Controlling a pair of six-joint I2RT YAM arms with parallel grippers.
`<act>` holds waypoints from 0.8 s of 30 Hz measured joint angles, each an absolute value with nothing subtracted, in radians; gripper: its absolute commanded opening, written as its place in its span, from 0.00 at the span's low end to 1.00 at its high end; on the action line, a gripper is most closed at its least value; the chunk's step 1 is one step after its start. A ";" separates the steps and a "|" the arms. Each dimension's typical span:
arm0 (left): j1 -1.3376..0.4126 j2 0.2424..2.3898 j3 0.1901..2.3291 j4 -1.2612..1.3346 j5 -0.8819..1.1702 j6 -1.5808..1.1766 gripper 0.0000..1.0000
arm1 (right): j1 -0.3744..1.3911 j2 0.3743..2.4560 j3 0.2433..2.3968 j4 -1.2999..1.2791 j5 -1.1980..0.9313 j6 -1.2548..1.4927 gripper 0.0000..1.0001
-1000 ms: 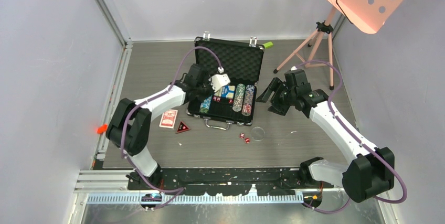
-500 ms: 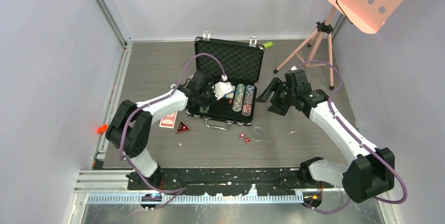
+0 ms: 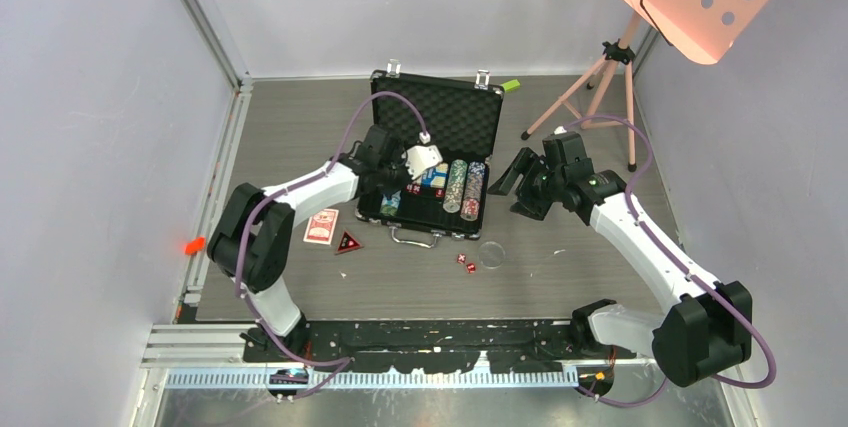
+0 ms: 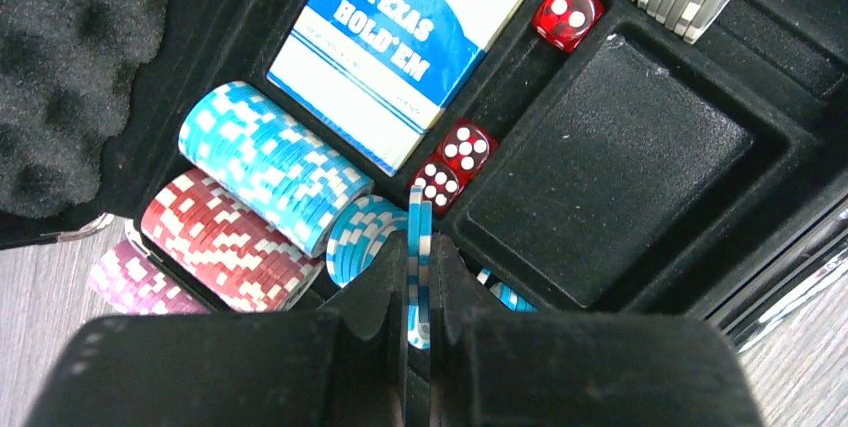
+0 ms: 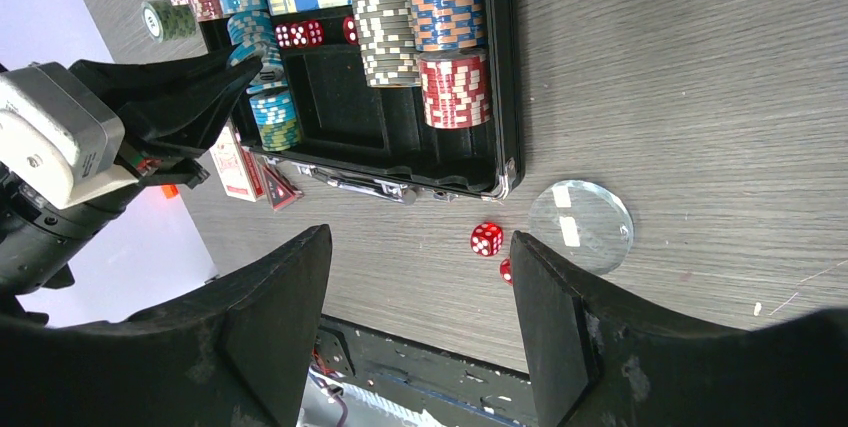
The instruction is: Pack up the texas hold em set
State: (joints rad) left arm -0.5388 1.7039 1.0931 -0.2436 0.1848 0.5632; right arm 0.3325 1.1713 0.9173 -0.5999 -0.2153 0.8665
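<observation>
Grey wood-grain table: the left gripper pinches a blue poker chip edgewise above the briefcase (right gripper gapes beside it).

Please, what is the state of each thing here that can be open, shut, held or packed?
briefcase: open, lid up.
left end effector: shut on blue chips.
right end effector: open, empty.
red-backed card deck: on the table, unpacked.
red triangle: on the table, unpacked.
clear disc: on the table, unpacked.
</observation>
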 measured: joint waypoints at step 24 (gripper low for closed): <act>-0.506 1.618 1.086 -0.287 0.171 0.619 0.00 | 0.332 1.171 0.928 -0.609 -0.215 0.866 0.72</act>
